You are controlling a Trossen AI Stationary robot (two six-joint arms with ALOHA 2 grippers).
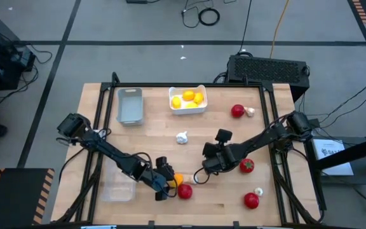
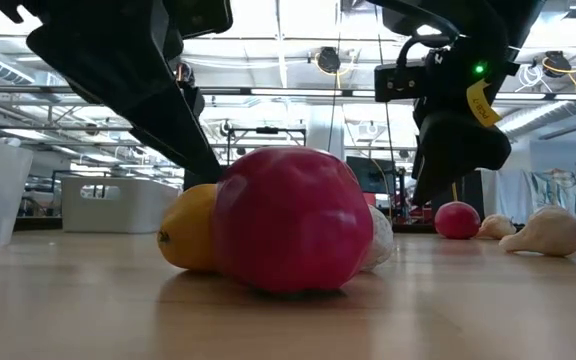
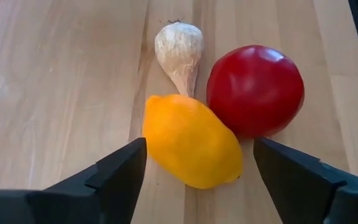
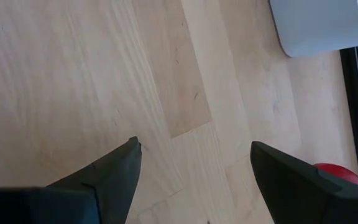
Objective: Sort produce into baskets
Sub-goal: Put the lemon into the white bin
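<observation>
The left gripper [image 3: 194, 180] hangs spread wide and empty just over a lemon [image 3: 191, 140] at the near middle of the counter [image 1: 107, 127]. The lemon looks firm, light and smooth-skinned, so it would likely roll or squirt out under a pinch near its tips; the safer hold is across its short middle, one finger on each long flank. Crowding is the trouble: a red tomato [image 3: 255, 89] touches its side and a garlic bulb [image 3: 179, 53] lies just beyond, stem toward it. The finger on the tomato's side has little room and could shove or bruise that softer fruit. The right gripper [image 4: 194, 180] is also released and holds nothing, hovering over bare wood right of centre, near the left arm. The white basket [image 1: 188, 100] at the far middle already holds lemons; the grey basket [image 1: 129, 105] sits to its left and the clear basket [image 1: 116, 189] at the near left. Other tomatoes [image 1: 251, 200] and garlic are scattered to the right
</observation>
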